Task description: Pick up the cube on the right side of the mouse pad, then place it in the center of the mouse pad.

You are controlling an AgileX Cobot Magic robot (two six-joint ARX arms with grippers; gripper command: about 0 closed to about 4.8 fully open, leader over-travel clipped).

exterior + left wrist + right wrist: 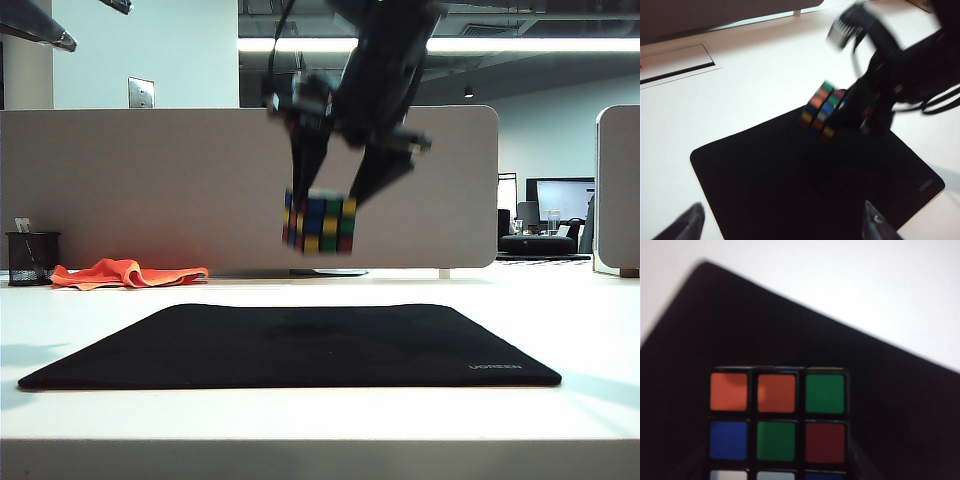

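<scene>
The cube, a small puzzle cube with black edges and coloured stickers, hangs in the air above the middle of the black mouse pad. My right gripper is shut on the cube, one finger on each side. In the right wrist view the cube fills the space between the jaws, with the mouse pad beneath it. The left wrist view shows the cube blurred over the mouse pad. My left gripper hovers open and empty high up at the left.
An orange cloth and a black mesh pen cup lie at the back left of the white table. A grey partition wall stands behind the table.
</scene>
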